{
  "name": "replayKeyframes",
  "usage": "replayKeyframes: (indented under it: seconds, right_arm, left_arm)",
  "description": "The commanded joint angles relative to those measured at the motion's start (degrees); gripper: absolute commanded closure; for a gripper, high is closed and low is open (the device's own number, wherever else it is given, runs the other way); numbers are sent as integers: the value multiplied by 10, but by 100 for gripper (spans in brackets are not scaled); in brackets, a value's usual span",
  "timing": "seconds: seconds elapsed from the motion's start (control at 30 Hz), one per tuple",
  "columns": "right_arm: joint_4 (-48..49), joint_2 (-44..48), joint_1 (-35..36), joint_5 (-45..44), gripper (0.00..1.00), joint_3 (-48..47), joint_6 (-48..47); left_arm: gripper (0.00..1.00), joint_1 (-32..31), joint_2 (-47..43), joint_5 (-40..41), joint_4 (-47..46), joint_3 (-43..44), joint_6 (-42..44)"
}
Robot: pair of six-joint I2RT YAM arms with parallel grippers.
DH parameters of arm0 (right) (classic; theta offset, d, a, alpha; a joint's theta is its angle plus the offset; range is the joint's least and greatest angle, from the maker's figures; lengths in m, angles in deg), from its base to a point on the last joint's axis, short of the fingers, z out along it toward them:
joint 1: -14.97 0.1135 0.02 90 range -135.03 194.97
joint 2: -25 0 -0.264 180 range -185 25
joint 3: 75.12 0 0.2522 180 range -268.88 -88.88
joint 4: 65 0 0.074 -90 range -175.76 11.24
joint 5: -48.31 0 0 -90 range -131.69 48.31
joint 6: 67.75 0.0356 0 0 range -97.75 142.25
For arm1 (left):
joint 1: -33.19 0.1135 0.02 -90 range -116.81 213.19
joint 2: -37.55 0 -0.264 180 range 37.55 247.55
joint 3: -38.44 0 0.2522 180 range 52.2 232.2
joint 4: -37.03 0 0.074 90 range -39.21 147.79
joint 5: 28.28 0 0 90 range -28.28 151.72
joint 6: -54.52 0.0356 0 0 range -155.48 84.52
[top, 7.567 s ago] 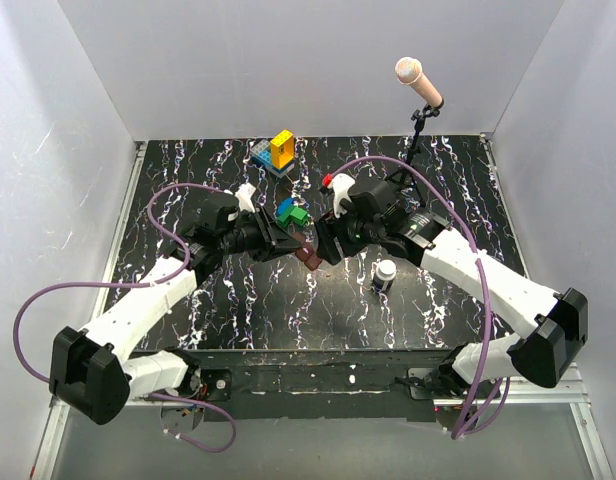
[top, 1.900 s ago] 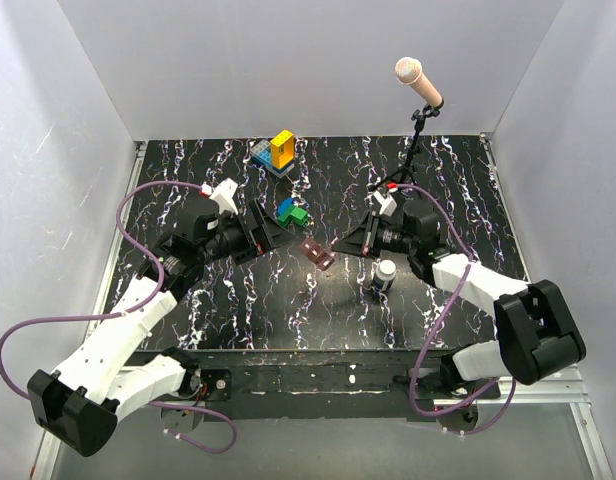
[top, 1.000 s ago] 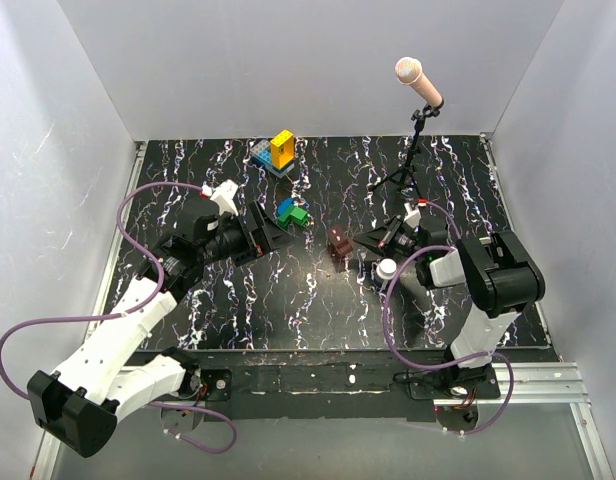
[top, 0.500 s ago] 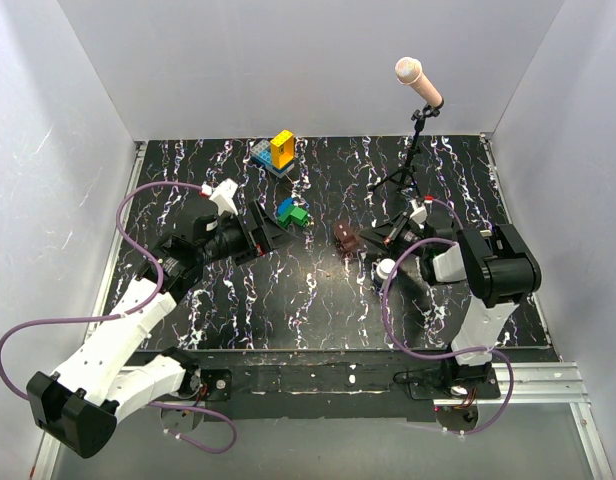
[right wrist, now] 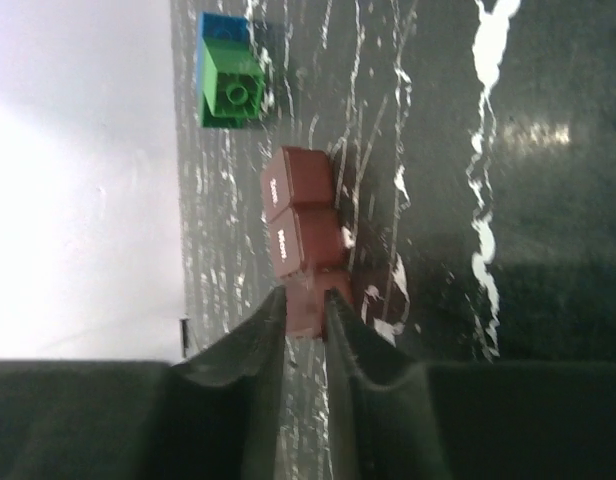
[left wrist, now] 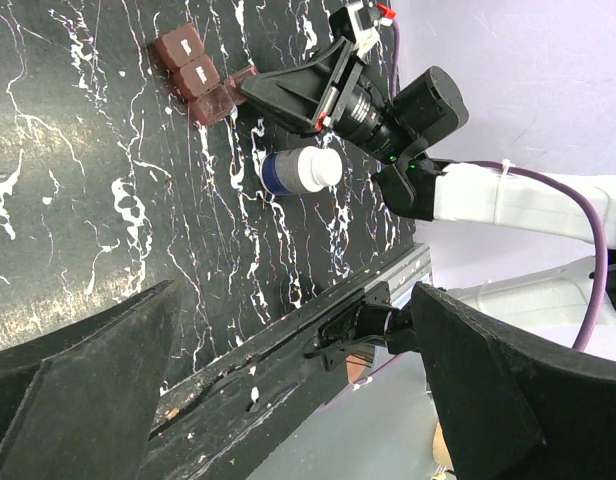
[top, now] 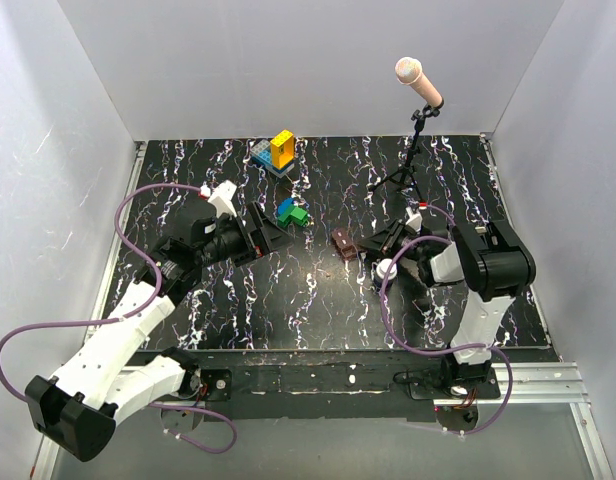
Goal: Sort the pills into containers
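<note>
The container, a small brown pill box (top: 345,244) with its end lid open, lies on the black marbled table (top: 288,300) right of centre. It also shows in the left wrist view as the pill box (left wrist: 193,75). My right gripper (top: 362,248) is low at its right end. In the right wrist view the right gripper (right wrist: 306,300) has its jaws narrowly parted, with the open end lid of the pill box (right wrist: 303,235) between the tips. My left gripper (top: 278,232) hovers wide open left of centre, holding nothing; it is the left gripper (left wrist: 293,300) in its own view. No pills show.
A small dark bottle with a white cap (top: 385,272) stands just in front of the right gripper, seen too as the bottle (left wrist: 300,170). Green and blue blocks (top: 291,211) sit behind the centre. A yellow block (top: 281,150) and a microphone stand (top: 413,120) stand at the back.
The right gripper's jaws are now only slightly parted around the open lid of the pill box, which has settled on the table a little right of where it was. The left arm has barely moved.
</note>
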Motion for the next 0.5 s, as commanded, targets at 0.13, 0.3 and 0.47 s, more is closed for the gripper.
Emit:
replayKeyframes:
  seconds: [0.13, 0.3, 0.47]
  right_arm:
    - [-30, 58, -2, -26, 45, 36, -52]
    - [-80, 106, -2, -45, 29, 38, -76]
    - [-178, 189, -7, -97, 21, 35, -114]
  left_arm:
    - [2, -1, -17, -6, -5, -6, 2]
    - [2, -1, -19, -6, -6, -10, 1]
    - [2, -1, -24, -5, -7, -16, 0]
